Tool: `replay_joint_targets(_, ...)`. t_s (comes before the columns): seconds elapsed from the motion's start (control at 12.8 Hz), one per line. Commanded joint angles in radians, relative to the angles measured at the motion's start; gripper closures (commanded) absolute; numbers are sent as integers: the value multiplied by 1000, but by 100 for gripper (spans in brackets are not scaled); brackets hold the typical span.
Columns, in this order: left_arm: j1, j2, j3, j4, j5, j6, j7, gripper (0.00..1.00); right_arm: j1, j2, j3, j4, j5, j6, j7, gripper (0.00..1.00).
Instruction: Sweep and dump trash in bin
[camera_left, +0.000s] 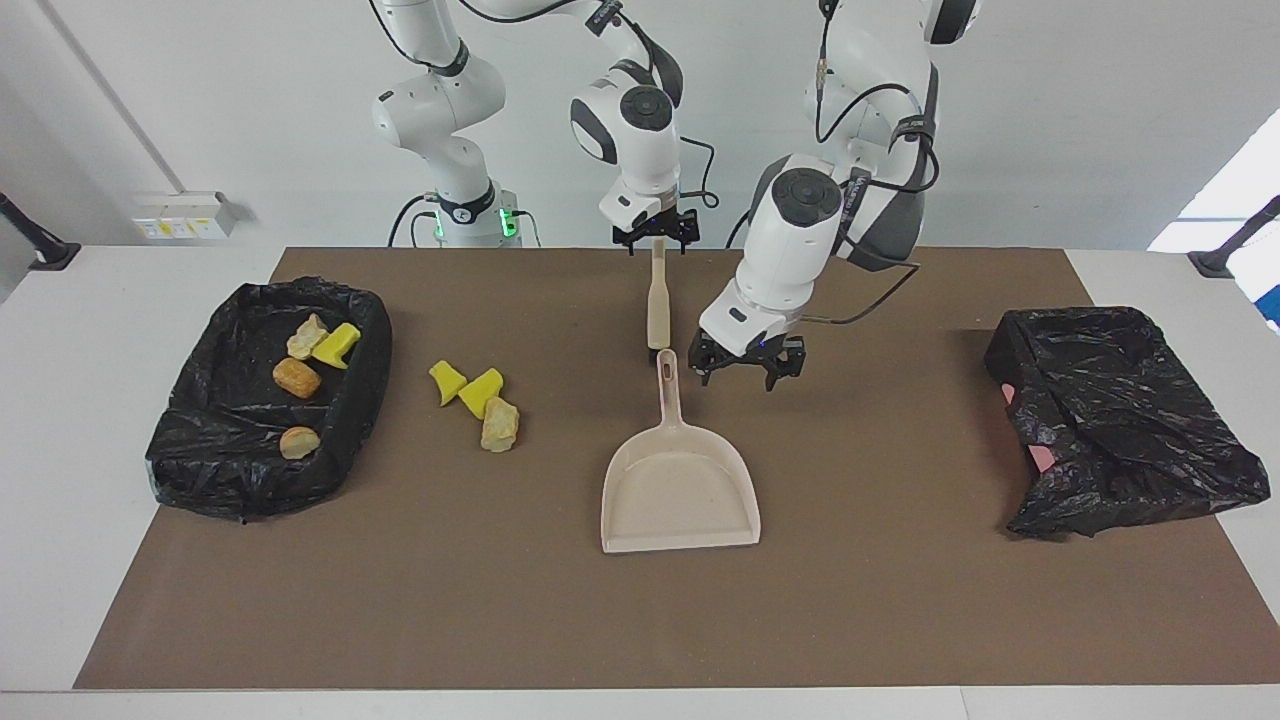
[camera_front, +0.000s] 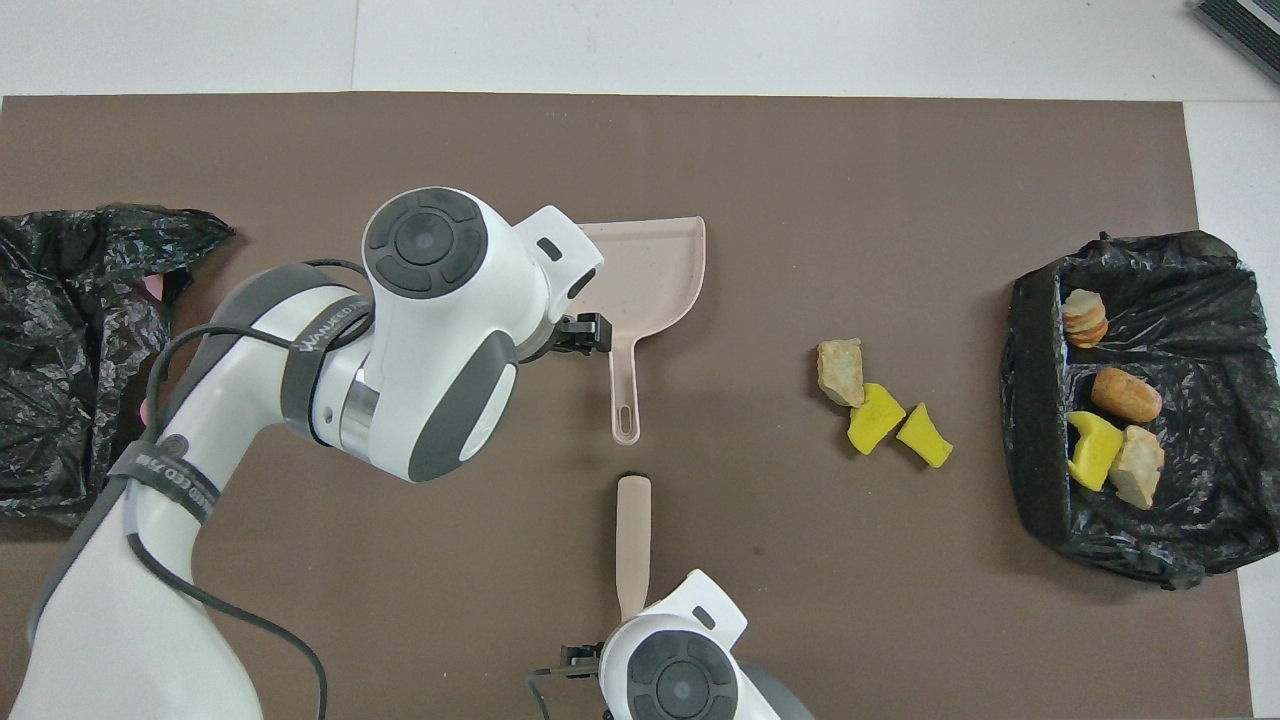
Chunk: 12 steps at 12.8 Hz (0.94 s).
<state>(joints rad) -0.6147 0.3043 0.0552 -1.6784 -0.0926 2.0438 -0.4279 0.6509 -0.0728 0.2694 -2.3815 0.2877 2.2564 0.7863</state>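
Dustpan (camera_left: 680, 490) flat mid-worktop; L gripper (camera_left: 746, 366) released, hovering just beside its handle. R gripper (camera_left: 656, 236) released, over brush (camera_left: 657, 305) handle end. Trash (camera_left: 478, 397) near bin (camera_left: 215, 470).

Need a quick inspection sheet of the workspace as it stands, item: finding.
Surface: brown mat on a white table.
Job's things: three loose trash lumps, two yellow and one tan, on the mat beside the black-lined bin, which already holds four lumps; beige plastic dustpan flat at mid-mat, handle toward the robots; beige brush handle nearer the robots, in line with it.
Clutter: crumpled black plastic bag at the left arm's end.
Grippers: left gripper open, over the mat beside the dustpan handle, holding nothing; right gripper open, over the brush handle's end.
Cables: black leads looped along both arms, off the mat.
Surroundings: white wall, socket strip.
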Motion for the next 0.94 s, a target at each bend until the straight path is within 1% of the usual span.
replay_joint_targets(0.0,-55,25,17,-7,-9,58,-69,0,15,18,-4,-24,21,65,28,0)
replay_joint_targets(0.23,-95,61,17,-9,-9,82,-80,0,15,18,-4,-24,18,63,22,0)
replay_joint_targets(0.31,-120,93,18,-7,-4,107,-101,0,15,18,-4,-24,18,63,18,24)
replay_joint_targets(0.39,-140,123,20,-6,2,130,-127,0,15,18,-4,-24,18,63,16,60)
replay_joint_targets(0.47,-145,139,20,-3,5,139,-144,3,15,18,-4,-24,18,63,17,91)
replay_joint_targets(0.55,-145,139,20,0,7,130,-144,23,15,19,-4,-24,18,63,19,100)
replay_joint_targets(0.62,-143,139,20,3,7,121,-143,40,13,25,-6,-21,16,61,19,100)
replay_joint_targets(0.7,-143,137,20,5,7,119,-143,42,13,28,-6,-15,2,57,16,100)
replay_joint_targets(0.78,-143,136,22,5,7,115,-141,43,12,28,-7,-2,-4,37,14,100)
replay_joint_targets(0.86,-142,134,23,6,7,104,-141,44,6,25,-9,20,-18,0,14,100)
